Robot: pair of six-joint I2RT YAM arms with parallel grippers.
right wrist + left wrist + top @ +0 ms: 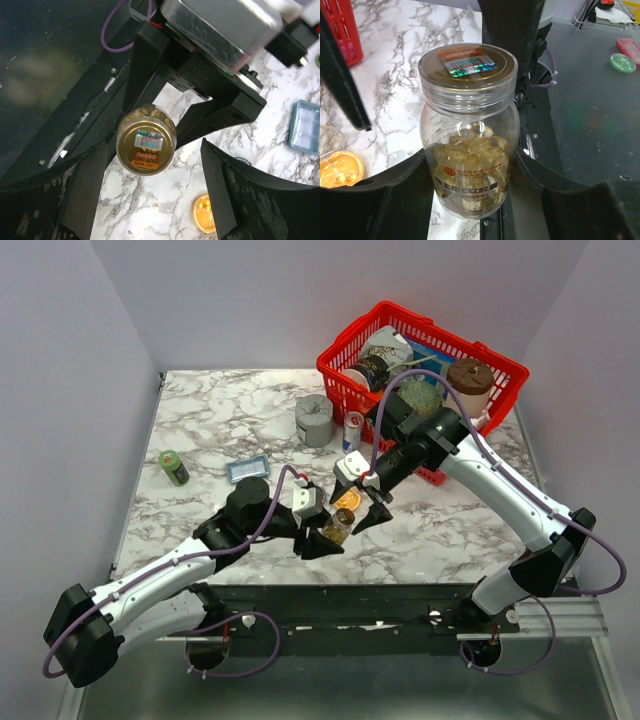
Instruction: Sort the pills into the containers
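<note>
left gripper clenched on clear pill bottle, held upright over near table edge, lid on, yellow pills inside. right gripper released, jaws spread either side of the lid, not touching it. orange dish sits on the marble just beside the bottle, below the right gripper, a few bits in it. can't make out the silvery dish. blue tray to the left, red basket at far right
</note>
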